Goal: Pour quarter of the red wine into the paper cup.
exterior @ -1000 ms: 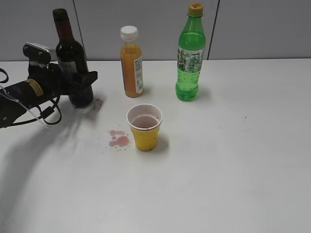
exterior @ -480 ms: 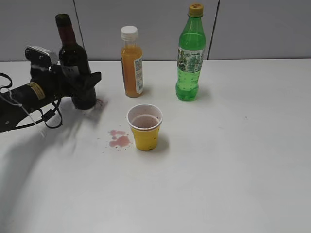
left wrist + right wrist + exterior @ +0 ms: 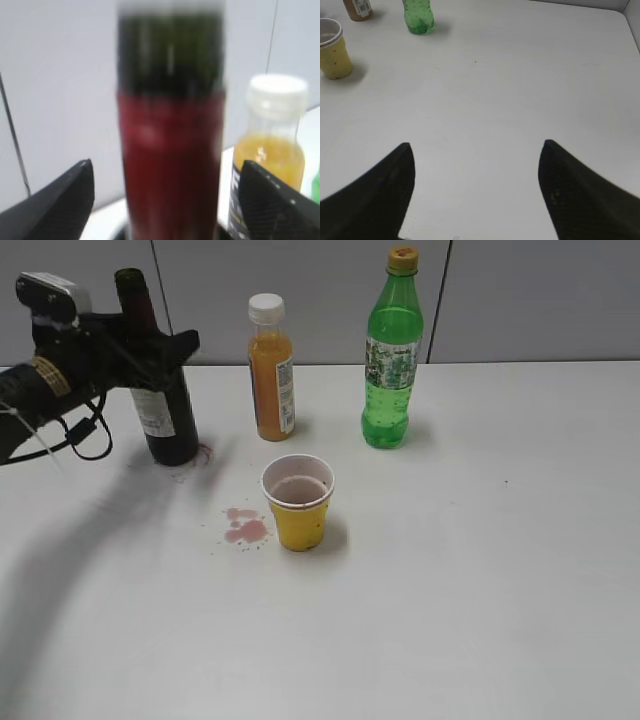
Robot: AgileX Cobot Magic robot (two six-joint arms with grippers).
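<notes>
Item: right end effector [image 3: 475, 192]. Its two dark fingers are standing spread wide apart, holding nothing, and hovering over bare white counter [image 3: 510, 90]. It is not appearing in the exterior view.

Item: paper cup [image 3: 297, 502]. Yellow, with a white rolled rim and a pinkish inside, it is standing upright on the counter nearest the camera in the exterior view, apart from every bottle. In the right wrist view it is sitting at the left edge [image 3: 333, 50].

Item: wine spill [image 3: 245, 526]. Several pinkish-red blotches are lying on the counter just left of the cup, not touching it.

Item: red wine bottle [image 3: 160, 400]. Dark glass, white-and-red label, maroon foil neck. It is standing upright on the counter at the far left, well apart from the cup, with a faint pink stain showing by its base. In the left wrist view its neck [image 3: 170, 135] is filling the middle of the picture, blurred.

Item: left end effector [image 3: 150, 348]. It is sitting at the bottle's upper body, one dark finger poking out to the right of the glass. In the wrist view the fingertips [image 3: 65, 192] are standing spread to either side of the neck with clear gaps, not pinching it.

Item: orange juice bottle [image 3: 270, 370]. White cap, upright, behind the cup and right of the wine.

Item: green soda bottle [image 3: 393, 355]. Yellow cap, upright, farther right, near the grey back wall [image 3: 520, 300].
</notes>
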